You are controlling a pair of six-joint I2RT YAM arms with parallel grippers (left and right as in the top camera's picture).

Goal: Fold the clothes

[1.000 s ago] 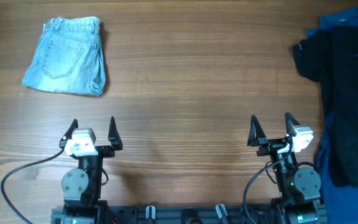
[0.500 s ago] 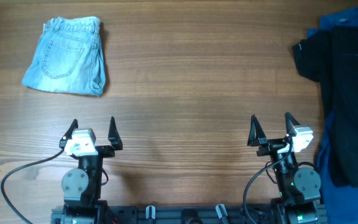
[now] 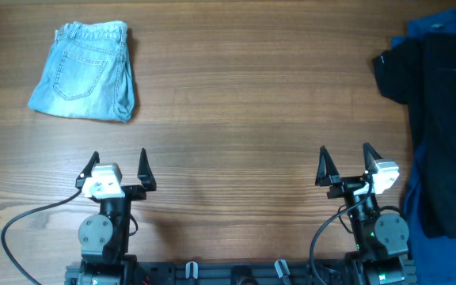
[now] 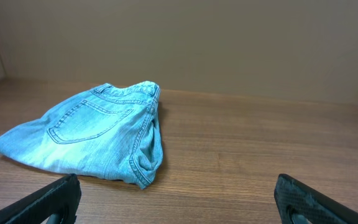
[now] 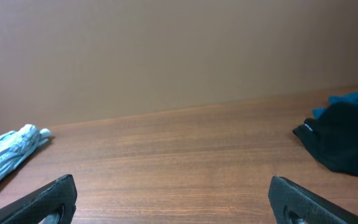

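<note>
Both are spread wide, nothing gripped: left gripper (image 3: 118, 154), right gripper (image 3: 344, 149).
Denim shorts (image 3: 85, 71) are laid far left; black garment (image 3: 442, 119) is heaped along the table's (image 3: 244, 103) right side, well apart.

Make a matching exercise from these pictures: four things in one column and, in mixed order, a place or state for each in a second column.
1 denim shorts
2 black garment
3 blue garment
4 left gripper

A open, holding nothing, near edge
B partly hidden under another piece
C alone, far left
D heaped on top, right edge

Pairs: 1-C, 2-D, 3-B, 4-A
</note>
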